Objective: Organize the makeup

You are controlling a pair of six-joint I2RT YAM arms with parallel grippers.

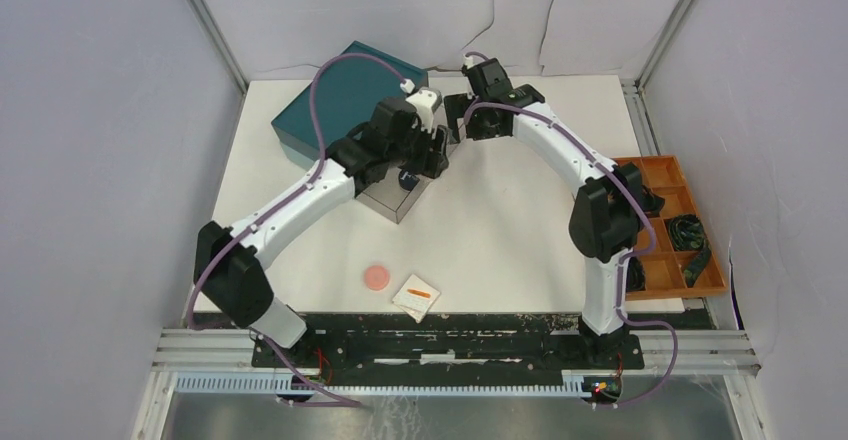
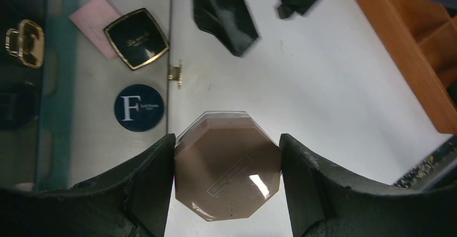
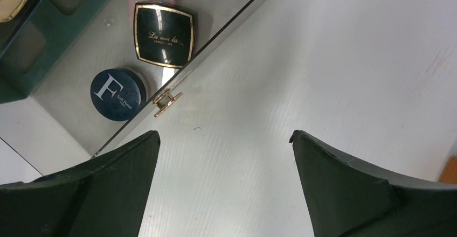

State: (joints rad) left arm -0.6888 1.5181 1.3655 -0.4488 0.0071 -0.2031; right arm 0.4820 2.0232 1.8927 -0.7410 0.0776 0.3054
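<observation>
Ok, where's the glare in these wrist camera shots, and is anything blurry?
Left wrist: a white glare spot on the brown octagonal compact gripped by the left gripper. Right wrist: light streaks across the glossy black square compact, lettering legible. Some motion blur in the left, no real blur in the right.

In the top view, the grey tray (image 1: 392,203) beside the teal box (image 1: 340,95) is being covered partly by the left arm's wrist, and its contents are being reduced to one dark round spot. The thin thing lying on the white pad (image 1: 410,303) is being shown too small to name. In the left wrist view, two flanks of the brown octagonal compact (image 2: 226,172) are being masked by the fingers (image 2: 145,183) of the left hand (image 2: 226,140), and the lid's print is being rendered too small to read. The pink square (image 2: 89,13) is being overlapped by the black square compact (image 2: 136,37); the orange tray (image 2: 409,48) is being clipped by the right edge.
</observation>
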